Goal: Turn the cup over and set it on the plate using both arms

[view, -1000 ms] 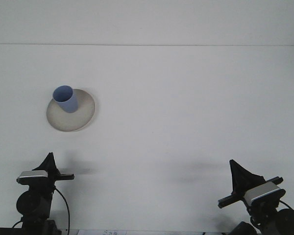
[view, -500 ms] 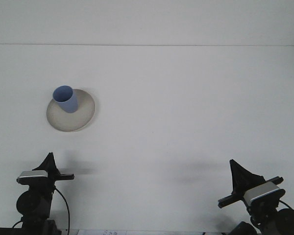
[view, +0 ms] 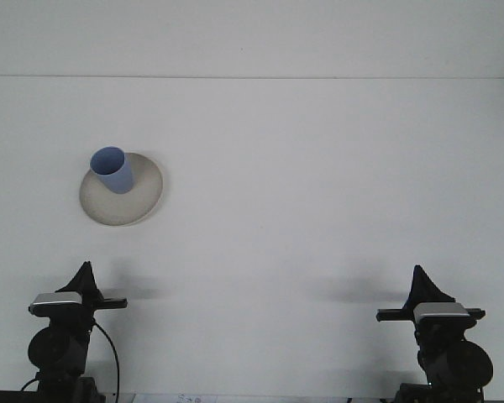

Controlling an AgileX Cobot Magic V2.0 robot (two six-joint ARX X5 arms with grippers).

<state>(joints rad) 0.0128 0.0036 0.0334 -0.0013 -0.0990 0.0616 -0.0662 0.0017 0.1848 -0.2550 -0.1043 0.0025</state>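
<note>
We look forward over a plain white worktop (view: 319,185) where a blue cup (view: 112,170) stands upright, mouth up, on a round pale plate (view: 139,201) at the left side of the surface. The cup sits toward the plate's far-left edge rather than its centre, leaving a bare crescent of plate on the near-right.

Both arms sit low at the near edge, well apart from the plate and from each other. The left hand (view: 85,271) shows as a dark pointed shape above its wrist camera, directly nearer to us than the plate; the right hand (view: 420,277) mirrors it at the lower right. Each holds nothing — we see only a single dark wedge at each tip, and we cannot tell how far the fingers are parted. Soft shadows fall on the worktop beside each hand.
</note>
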